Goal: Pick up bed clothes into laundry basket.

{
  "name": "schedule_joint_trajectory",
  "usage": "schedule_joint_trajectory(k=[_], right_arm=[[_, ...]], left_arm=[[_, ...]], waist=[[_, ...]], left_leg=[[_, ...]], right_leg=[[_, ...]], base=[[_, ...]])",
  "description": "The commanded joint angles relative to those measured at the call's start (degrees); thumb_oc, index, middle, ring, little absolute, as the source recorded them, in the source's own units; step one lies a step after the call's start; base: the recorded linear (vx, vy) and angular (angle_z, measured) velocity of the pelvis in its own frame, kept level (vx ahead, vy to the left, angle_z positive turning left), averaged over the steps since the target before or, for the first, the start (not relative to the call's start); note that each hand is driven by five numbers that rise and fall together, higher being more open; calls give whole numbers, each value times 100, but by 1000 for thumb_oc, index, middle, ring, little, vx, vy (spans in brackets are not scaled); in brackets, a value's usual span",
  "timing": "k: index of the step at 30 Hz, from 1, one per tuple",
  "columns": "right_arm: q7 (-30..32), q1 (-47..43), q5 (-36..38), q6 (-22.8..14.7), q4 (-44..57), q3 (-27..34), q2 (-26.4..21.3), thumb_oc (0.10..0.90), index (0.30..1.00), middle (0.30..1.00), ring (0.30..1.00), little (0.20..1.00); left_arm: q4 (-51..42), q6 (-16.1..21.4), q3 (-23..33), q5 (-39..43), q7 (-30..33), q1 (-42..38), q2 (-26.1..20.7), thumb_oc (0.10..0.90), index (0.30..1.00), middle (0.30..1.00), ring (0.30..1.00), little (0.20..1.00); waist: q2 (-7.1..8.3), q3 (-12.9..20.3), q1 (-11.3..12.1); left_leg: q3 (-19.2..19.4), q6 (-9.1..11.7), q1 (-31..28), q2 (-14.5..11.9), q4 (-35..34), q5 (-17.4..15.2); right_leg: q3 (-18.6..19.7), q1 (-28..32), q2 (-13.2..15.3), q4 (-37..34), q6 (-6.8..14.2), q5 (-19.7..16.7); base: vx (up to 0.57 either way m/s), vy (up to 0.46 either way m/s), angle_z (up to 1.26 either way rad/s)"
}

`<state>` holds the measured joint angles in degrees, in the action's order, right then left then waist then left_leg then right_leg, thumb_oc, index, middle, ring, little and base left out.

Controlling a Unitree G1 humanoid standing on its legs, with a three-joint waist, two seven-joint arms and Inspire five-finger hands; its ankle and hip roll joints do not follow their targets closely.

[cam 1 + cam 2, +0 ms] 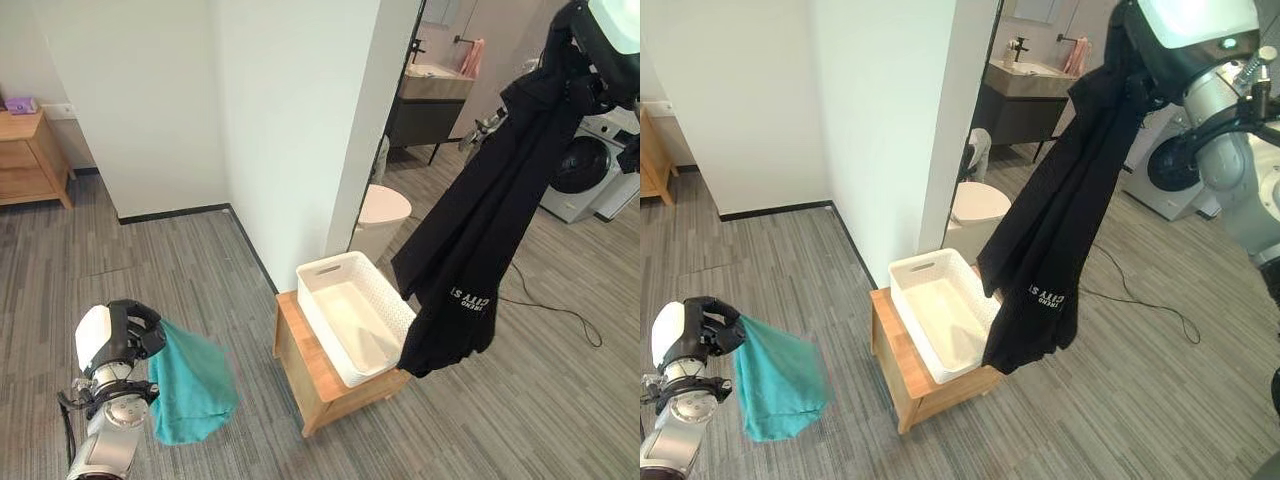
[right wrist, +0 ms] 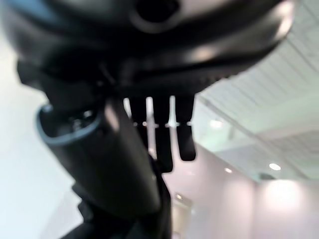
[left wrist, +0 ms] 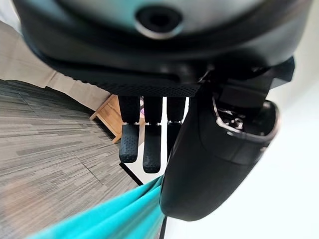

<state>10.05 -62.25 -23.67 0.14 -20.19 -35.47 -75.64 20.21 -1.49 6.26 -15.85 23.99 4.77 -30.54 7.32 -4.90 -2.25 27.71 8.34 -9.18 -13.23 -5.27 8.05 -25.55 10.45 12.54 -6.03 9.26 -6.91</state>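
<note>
My left hand (image 1: 118,338) is low at the left, shut on a teal cloth (image 1: 190,388) that hangs from it above the floor. In the left wrist view the teal cloth (image 3: 119,216) shows at the bottom, below its thumb. My right hand (image 1: 1185,40) is raised high at the upper right, shut on a long black garment (image 1: 480,230) that hangs down; its lower end dangles beside the right edge of the white laundry basket (image 1: 385,292). The basket has nothing in it and stands on a low wooden stool (image 1: 300,365).
A white wall corner (image 1: 290,130) stands right behind the basket. Beyond it are a white toilet (image 1: 385,210), a vanity with a sink (image 1: 430,95) and a washing machine (image 1: 590,165). A wooden dresser (image 1: 25,155) is at the far left.
</note>
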Motion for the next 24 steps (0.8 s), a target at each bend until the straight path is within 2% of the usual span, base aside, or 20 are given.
schedule_joint_trajectory(k=[1,4,15,19,24], right_arm=[[415,-789,44,363,-352,507,-287,400,300,300,300,300],[454,-1111,61,373,-429,315,-251,400,300,300,300,300],[544,-1916,95,376,-393,-235,-57,400,300,300,300,300],[554,-2457,84,374,-523,-618,30,400,300,300,300,300],[524,-3058,93,393,-689,-1143,52,400,300,300,300,300]], left_arm=[[-626,514,3,-232,170,-591,-620,400,300,300,300,300],[-617,532,-28,-222,160,-555,-622,400,300,300,300,300],[-575,554,-12,-201,177,-439,-579,400,300,300,300,300],[-518,583,-67,-157,170,-440,-610,400,300,300,300,300],[-397,554,-53,-127,190,-402,-577,400,300,300,300,300]], waist=[[105,398,301],[148,370,351],[152,350,430],[207,363,470],[159,373,453]], left_leg=[[-165,3,-149,-107,103,-683],[-173,18,-110,-112,99,-662],[-240,58,36,-163,89,-605],[-281,86,94,-188,86,-581],[-305,99,122,-184,82,-574]], right_leg=[[-104,236,244,223,256,625],[-118,228,234,180,267,603],[-164,146,197,166,262,613],[-171,119,163,159,257,631],[-175,110,140,157,252,646]], base=[[0,0,0],[0,0,0],[3,-3,3],[16,-13,7],[11,-2,1]])
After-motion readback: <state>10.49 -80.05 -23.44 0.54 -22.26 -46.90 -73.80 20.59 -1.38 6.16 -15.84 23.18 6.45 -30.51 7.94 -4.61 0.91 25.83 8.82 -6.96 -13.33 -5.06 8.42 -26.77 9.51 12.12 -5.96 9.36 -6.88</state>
